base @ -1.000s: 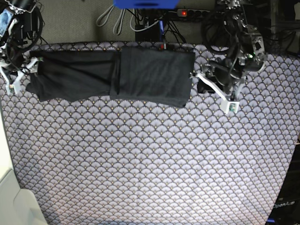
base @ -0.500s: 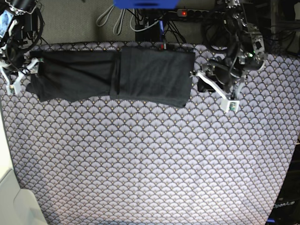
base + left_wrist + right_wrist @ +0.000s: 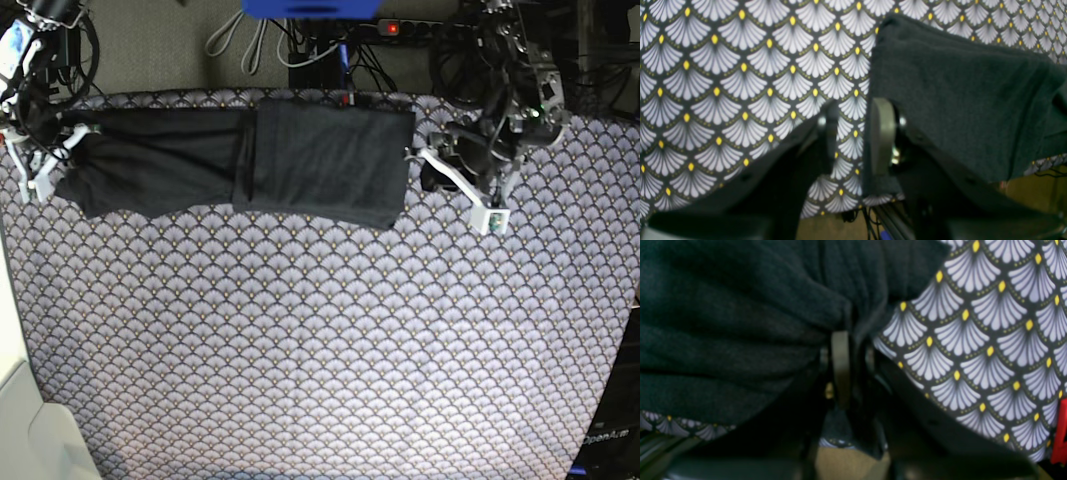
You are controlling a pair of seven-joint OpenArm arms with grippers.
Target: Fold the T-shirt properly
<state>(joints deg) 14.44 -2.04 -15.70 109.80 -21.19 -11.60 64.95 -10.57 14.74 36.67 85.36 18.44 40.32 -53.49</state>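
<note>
Shirt position: T-shirt [image 3: 240,165] is lying as a long dark band along the far edge of the surface [image 3: 320,340], toward twelve o'clock in the base view, with a thicker doubled panel sitting on its three o'clock half.

Fold state: I am judging one lengthwise fold done and a crosswise fold in progress or pending; the band is not yet a compact packet.

Right jaws: right gripper [image 3: 48,160] is sitting at the band's nine o'clock end, and in the right wrist view [image 3: 848,366] the jaws are standing nearly together with dark cloth bunching between them, so I am reading them as clenched on the T-shirt's edge.

Left jaws: left gripper [image 3: 455,180] is waiting just beside the three o'clock end; in the left wrist view [image 3: 853,133] the jaws are standing partly apart, patterned cloth is showing through the gap, and the shirt [image 3: 960,100] is lying flat behind one finger [image 3: 882,133], so I am reading them as released, gripping nothing.

Reason for placement: I am keeping an arm at each end so the band can be carried over itself evenly.

Surface: tablecloth [image 3: 330,360] with pale scallops is covering it, lying flat and bare below the shirt.

Room: cables and a power strip [image 3: 405,28] are hanging beyond the far edge at twelve o'clock.
</note>
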